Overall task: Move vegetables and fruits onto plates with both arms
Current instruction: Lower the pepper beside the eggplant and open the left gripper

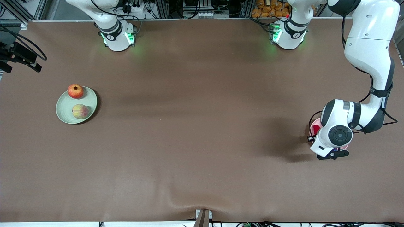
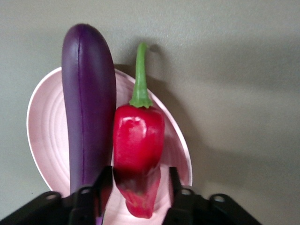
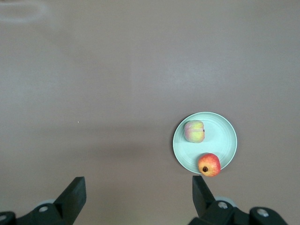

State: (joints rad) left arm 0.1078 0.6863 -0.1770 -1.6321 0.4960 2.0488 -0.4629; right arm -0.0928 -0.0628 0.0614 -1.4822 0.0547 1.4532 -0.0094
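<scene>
The pink plate (image 2: 44, 126) lies under my left hand at the left arm's end of the table; its rim shows in the front view (image 1: 314, 127). The purple eggplant (image 2: 89, 108) and the red chili pepper (image 2: 139, 136) lie side by side on it. My left gripper (image 2: 139, 176) is low over the plate, open, its fingers either side of the chili's tip, with a gap on one side. The mint green plate (image 1: 64, 107) holds the pomegranate (image 1: 75, 91) and the peach (image 1: 80, 111). My right gripper (image 3: 138, 185) is open and empty, high above the table.
The two arm bases (image 1: 118, 36) (image 1: 287, 34) stand along the table edge farthest from the front camera. My black right gripper (image 1: 19, 55) juts over the right arm's end. A clamp (image 1: 203, 217) sits at the edge nearest the front camera.
</scene>
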